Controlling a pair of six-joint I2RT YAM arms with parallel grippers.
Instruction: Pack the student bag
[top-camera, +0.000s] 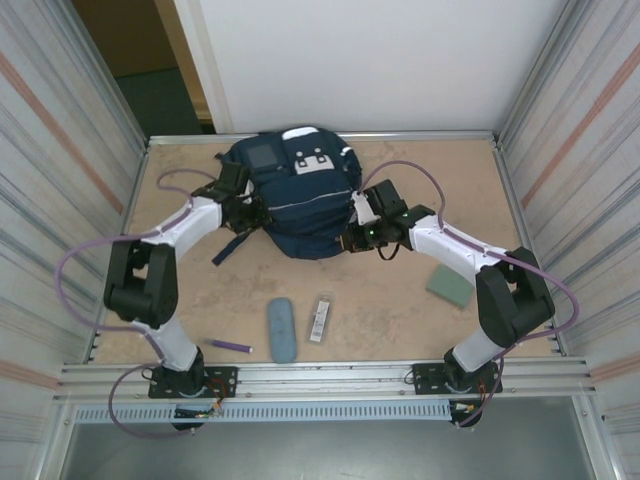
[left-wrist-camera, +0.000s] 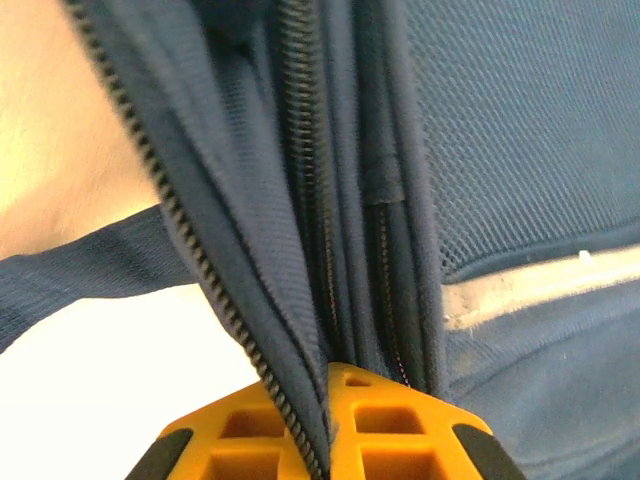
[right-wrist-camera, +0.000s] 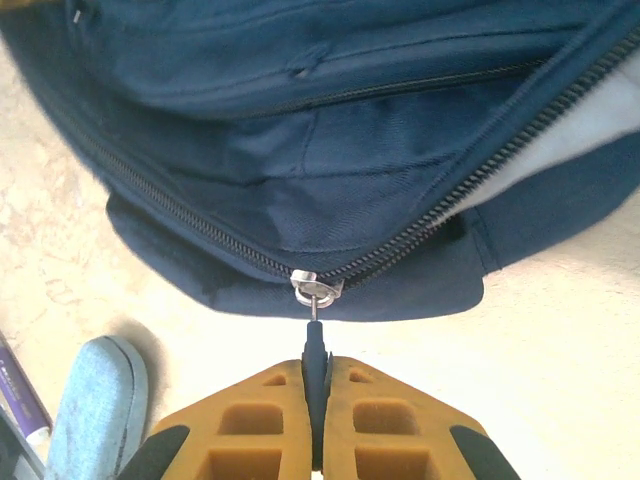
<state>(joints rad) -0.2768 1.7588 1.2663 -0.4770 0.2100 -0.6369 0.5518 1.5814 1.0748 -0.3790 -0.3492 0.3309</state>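
Student bag (top-camera: 300, 205), lengthwise away from arms: left fingers (left-wrist-camera: 395, 430) pinched shut on zip edge (left-wrist-camera: 300, 200), right fingers (right-wrist-camera: 260, 420) likewise on zip pull (right-wrist-camera: 316, 335).

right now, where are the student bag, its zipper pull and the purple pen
student bag (top-camera: 303, 225), top external view, on its navy front panel
zipper pull (right-wrist-camera: 317, 289), right wrist view, on the metal ring at the zip's end
purple pen (top-camera: 231, 346), top external view, on the middle of its barrel
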